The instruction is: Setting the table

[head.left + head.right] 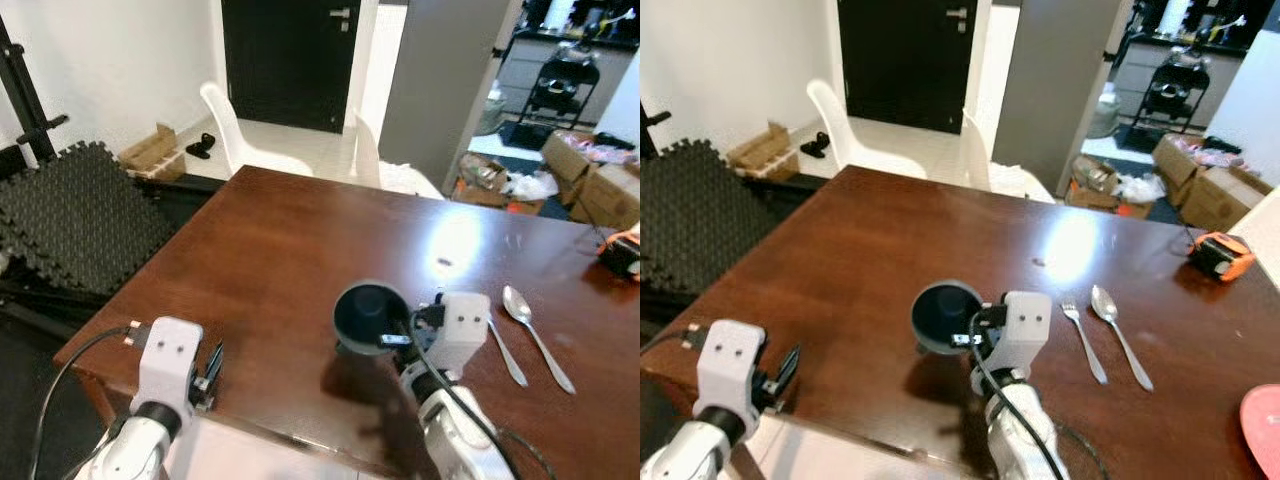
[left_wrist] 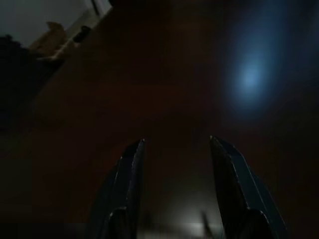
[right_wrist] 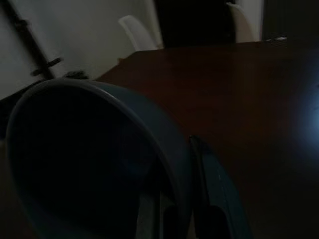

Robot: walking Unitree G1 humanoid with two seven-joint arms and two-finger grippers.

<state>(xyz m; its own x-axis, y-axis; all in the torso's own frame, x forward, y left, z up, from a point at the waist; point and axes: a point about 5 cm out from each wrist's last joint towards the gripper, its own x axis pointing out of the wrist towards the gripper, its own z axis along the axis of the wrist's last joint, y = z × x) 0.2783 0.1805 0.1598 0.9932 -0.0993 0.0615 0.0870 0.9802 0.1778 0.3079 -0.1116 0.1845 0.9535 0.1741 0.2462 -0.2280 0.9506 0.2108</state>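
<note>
Our right gripper [image 1: 385,335] pinches the rim of the dark blue round mug [image 1: 368,312] above the brown wooden table [image 1: 270,250], our left gripper [image 2: 174,184] is spread wide, and the mug may slip from that thin hold.

a dark brown wooden counter [image 1: 890,250] with a glossy top carries the things. a fork [image 1: 1083,343] and a spoon [image 1: 1120,335] lie side by side on its right part, close together but apart, handles toward the near edge. an orange and black tape measure [image 1: 1218,254] sits farther back by the right edge. a red plate [image 1: 1264,425] lies at the near right corner, partly cut off
</note>
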